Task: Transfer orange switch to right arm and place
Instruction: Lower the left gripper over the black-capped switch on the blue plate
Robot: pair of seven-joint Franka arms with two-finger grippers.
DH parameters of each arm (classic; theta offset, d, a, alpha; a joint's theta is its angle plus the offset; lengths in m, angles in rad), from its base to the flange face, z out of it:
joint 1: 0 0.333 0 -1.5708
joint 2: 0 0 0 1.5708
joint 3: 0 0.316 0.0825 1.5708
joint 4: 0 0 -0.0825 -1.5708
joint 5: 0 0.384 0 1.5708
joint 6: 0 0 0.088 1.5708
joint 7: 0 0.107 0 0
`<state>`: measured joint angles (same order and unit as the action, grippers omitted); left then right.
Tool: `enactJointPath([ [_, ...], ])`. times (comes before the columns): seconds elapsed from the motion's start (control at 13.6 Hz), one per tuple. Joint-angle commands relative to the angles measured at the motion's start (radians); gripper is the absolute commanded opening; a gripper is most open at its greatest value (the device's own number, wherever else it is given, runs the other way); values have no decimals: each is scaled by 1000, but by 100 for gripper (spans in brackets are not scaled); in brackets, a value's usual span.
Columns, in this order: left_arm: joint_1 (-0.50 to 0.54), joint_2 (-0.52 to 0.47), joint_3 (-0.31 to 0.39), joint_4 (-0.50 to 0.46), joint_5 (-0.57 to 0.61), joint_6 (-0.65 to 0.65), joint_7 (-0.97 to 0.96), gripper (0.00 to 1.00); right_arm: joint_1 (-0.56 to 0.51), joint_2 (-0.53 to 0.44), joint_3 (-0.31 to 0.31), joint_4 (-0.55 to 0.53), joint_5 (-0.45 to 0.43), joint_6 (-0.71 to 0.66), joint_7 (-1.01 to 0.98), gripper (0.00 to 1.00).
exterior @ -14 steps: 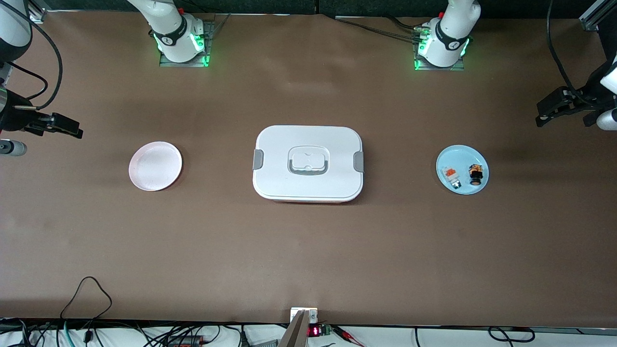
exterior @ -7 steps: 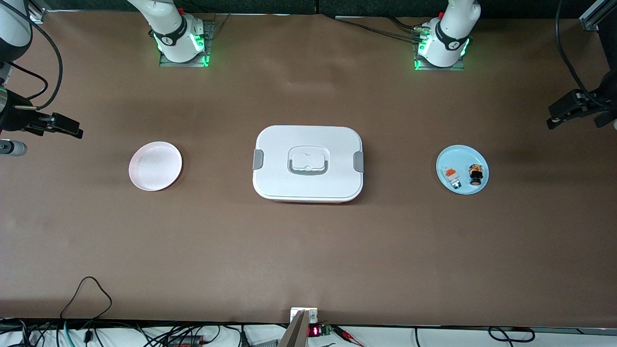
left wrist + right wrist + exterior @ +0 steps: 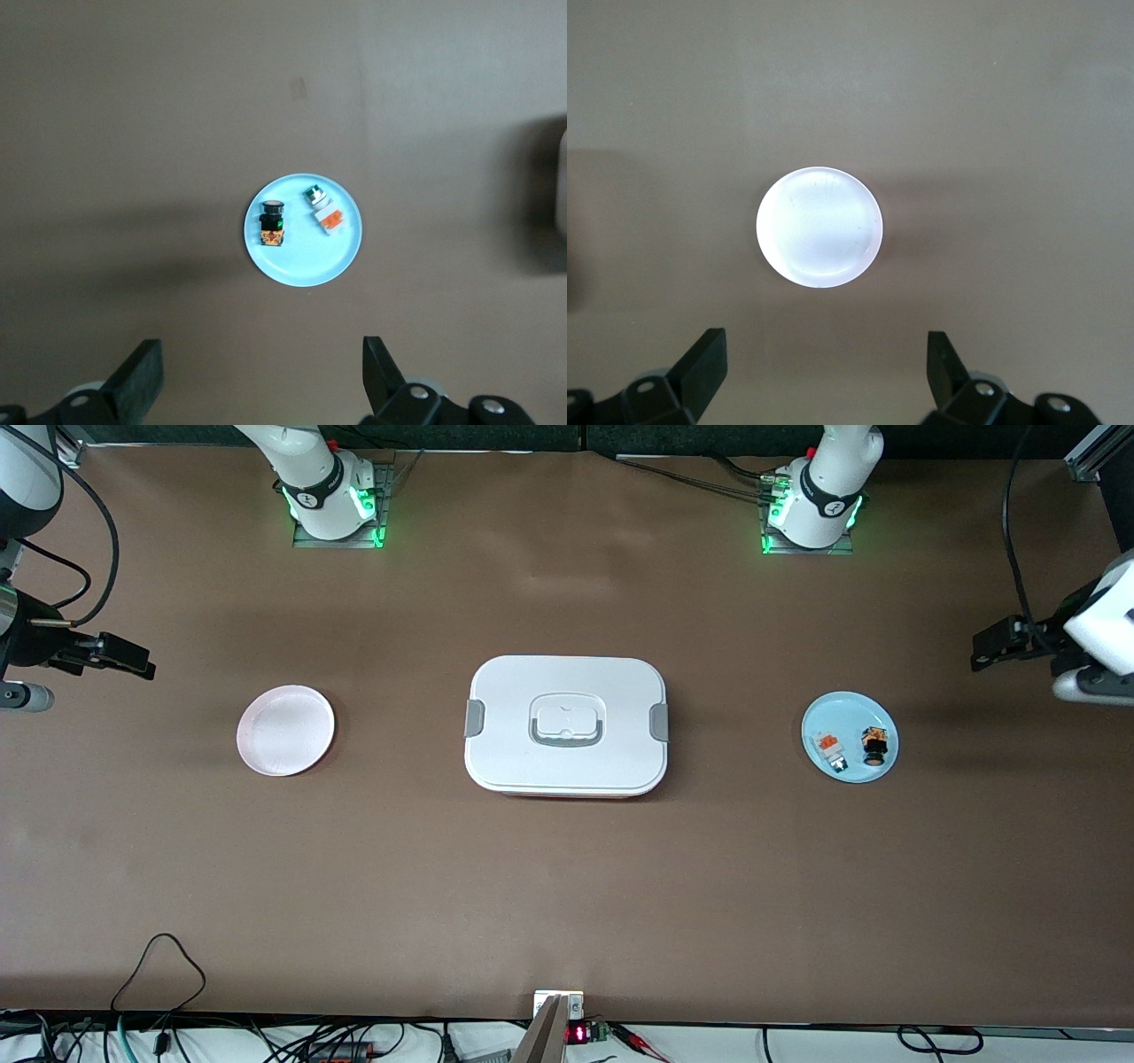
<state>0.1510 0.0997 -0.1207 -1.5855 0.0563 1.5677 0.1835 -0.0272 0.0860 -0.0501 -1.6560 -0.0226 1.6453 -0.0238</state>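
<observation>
The orange switch (image 3: 874, 746) (image 3: 272, 224), black-bodied with an orange block, lies on a small blue plate (image 3: 850, 713) (image 3: 303, 266). A white-bodied part with an orange top (image 3: 829, 750) (image 3: 323, 210) lies beside it on the same plate. My left gripper (image 3: 983, 651) (image 3: 261, 376) hangs open and empty at the left arm's end, high above the plate. My right gripper (image 3: 133, 660) (image 3: 825, 363) waits open and empty over the table at the right arm's end. The right wrist view looks down on an empty pale pink plate (image 3: 285, 730) (image 3: 819, 227).
A closed white lunch box (image 3: 567, 724) with grey latches sits in the table's middle, between the two plates. Loose cables (image 3: 159, 965) lie along the table edge nearest the front camera.
The left arm's wrist has swung, pulling its gripper first toward the table's end, then back toward the blue plate. The right arm has barely moved. Nothing on the table has shifted.
</observation>
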Motion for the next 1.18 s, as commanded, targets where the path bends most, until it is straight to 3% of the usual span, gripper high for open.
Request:
enactJointPath([
  [0.0,28,20,-2,-71,13,28,157,99,-2,-6,1,2,20,-9,-19,100],
  [0.22,36,57,1,-135,13,99,279,99,-2,-8,1,4,29,-9,-22,100],
  [0.44,39,69,1,-247,13,227,443,99,-4,-9,-7,4,130,-9,-25,100],
  [0.66,53,84,1,-353,13,339,731,98,-5,-9,-8,4,135,-7,-33,100],
  [0.81,79,100,1,-428,11,482,909,98,-5,-9,-2,4,125,-9,-25,100],
  [1.11,78,150,1,-459,19,572,1095,98,-5,-8,-7,4,133,-9,-21,100],
])
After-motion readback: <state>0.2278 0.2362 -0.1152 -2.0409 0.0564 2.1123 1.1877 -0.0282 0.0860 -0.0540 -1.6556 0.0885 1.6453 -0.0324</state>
